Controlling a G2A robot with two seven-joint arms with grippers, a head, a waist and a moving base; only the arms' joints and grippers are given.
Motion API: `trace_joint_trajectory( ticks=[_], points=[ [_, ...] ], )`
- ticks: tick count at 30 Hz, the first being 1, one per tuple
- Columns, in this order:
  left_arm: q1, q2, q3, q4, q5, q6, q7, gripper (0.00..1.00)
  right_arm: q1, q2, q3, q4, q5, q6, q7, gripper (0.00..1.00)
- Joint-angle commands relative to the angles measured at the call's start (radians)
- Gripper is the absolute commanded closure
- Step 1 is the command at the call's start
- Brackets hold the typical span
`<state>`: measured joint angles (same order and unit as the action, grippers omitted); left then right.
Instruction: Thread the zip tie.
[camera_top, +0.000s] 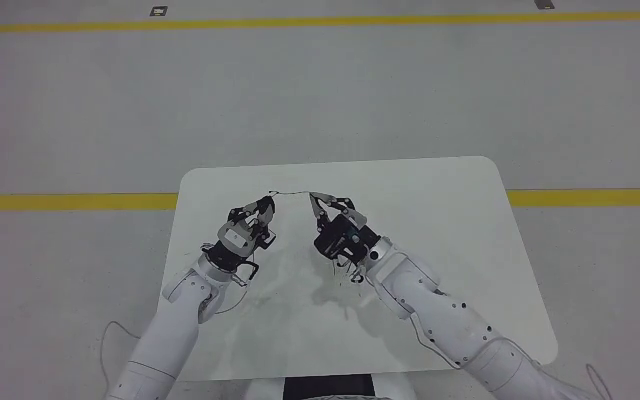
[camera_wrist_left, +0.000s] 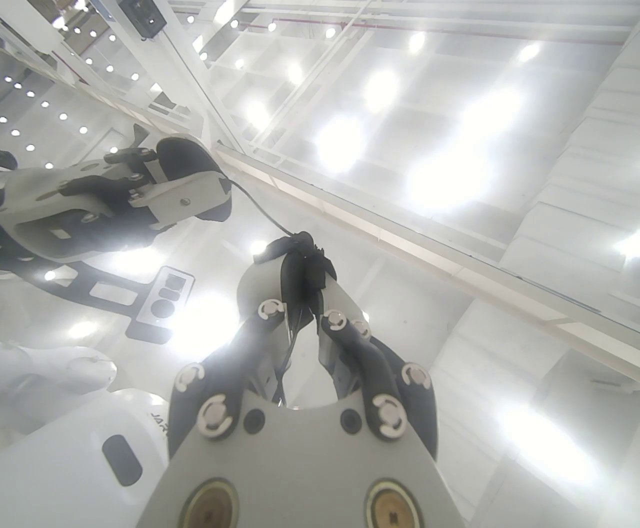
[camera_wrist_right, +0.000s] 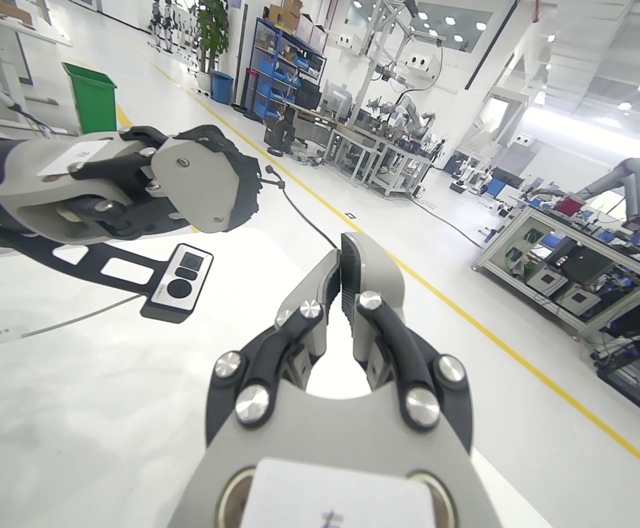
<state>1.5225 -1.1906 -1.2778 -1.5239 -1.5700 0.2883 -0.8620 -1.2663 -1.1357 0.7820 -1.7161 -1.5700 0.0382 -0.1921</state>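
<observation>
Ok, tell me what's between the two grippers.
The thin black zip tie spans the gap, pinched by left gripper and right gripper, in the top view.

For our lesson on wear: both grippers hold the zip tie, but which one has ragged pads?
The left gripper: its black pads are frayed at the edges; the right gripper, at the zip tie's other end, has neat ribbed pads.

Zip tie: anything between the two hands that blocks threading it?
Nothing visible. The zip tie runs as a bare strand through open air from the left hand to the right hand, both shut on it, above the table. No other object lies between them.
</observation>
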Motion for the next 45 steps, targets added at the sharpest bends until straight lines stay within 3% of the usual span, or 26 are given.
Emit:
trace_joint_trajectory(
  ticks=[1,20,21,22,23,34,45],
  points=[
    [0.000,0.000,0.000,0.000,0.000,0.000,0.000,1.00,-0.001,0.004,0.003,-0.004,0.000,-0.001,0.001,1.00],
    [0.000,0.000,0.000,0.000,0.000,0.000,0.000,1.00,-0.017,0.039,0.028,-0.028,0.000,0.013,0.021,1.00],
    [0.000,0.000,0.000,0.000,0.000,0.000,0.000,1.00,-0.019,0.039,0.030,-0.028,0.000,0.016,0.022,0.89],
    [0.000,0.000,0.000,0.000,0.000,0.000,0.000,1.00,-0.024,0.039,0.034,-0.030,0.000,0.028,0.026,0.62],
    [0.000,0.000,0.000,0.000,0.000,0.000,0.000,1.00,-0.029,0.039,0.037,-0.032,0.000,0.034,0.029,0.00],
    [0.000,0.000,0.000,0.000,0.000,0.000,0.000,1.00,-0.089,0.054,0.112,-0.060,0.004,0.055,0.037,0.00],
    [0.000,0.000,0.000,0.000,0.000,0.000,0.000,1.00,-0.092,0.054,0.115,-0.062,0.005,0.051,0.037,0.00]
  ],
)
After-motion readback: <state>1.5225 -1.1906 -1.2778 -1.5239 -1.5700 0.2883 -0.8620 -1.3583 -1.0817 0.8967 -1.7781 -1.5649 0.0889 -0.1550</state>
